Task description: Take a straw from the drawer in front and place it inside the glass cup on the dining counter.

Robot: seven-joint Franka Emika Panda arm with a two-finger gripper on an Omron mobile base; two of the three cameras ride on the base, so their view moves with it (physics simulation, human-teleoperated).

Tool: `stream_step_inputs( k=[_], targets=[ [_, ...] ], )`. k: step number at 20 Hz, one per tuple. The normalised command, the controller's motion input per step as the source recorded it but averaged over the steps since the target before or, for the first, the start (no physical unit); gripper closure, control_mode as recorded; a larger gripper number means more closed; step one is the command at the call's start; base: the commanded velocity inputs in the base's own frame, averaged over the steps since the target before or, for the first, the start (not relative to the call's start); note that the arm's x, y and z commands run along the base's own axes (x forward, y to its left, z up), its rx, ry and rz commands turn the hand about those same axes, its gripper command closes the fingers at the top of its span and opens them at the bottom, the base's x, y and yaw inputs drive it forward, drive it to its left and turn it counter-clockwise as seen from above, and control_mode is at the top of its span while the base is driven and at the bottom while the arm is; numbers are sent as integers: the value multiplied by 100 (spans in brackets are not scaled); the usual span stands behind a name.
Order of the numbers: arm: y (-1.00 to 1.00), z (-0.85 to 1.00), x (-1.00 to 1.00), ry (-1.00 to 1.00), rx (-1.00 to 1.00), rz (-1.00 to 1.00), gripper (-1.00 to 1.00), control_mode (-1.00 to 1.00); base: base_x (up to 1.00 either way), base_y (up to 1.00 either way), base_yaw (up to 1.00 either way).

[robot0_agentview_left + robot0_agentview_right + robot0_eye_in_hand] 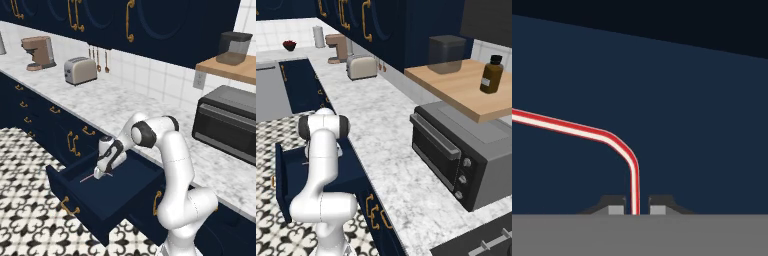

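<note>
Marble worktop (pixel 125 107) carries a toaster (pixel 80 70) at 10 o'clock; below, the open drawer (pixel 107 192) holds the gripper (pixel 636 210), open around the straw (pixel 587 132).

Light was even and soft across the kitchen, with no single lamp to be made out. The marble worktop (pixel 115 102) was bright and free of glare. The open drawer (pixel 107 192) was dim inside, the arm casting only a faint shadow there. Both base views looked slightly soft and grainy. In the hand view the straw (pixel 577 129) showed crisp against flat dark navy.
</note>
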Motion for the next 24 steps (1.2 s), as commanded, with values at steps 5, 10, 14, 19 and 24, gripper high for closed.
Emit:
stream_step_inputs(
  k=[5,10,14,19,24],
  targets=[
    [9,-5,-43,-1,0,0,100,-100,0,0,0],
    [4,53,-67,-16,0,0,100,-100,0,0,0],
    [0,100,-38,-10,2,0,100,-100,0,0,0],
    [0,100,-6,0,8,0,100,-100,0,0,0],
    [0,100,-6,0,7,0,100,-100,0,0,0]
  ],
)
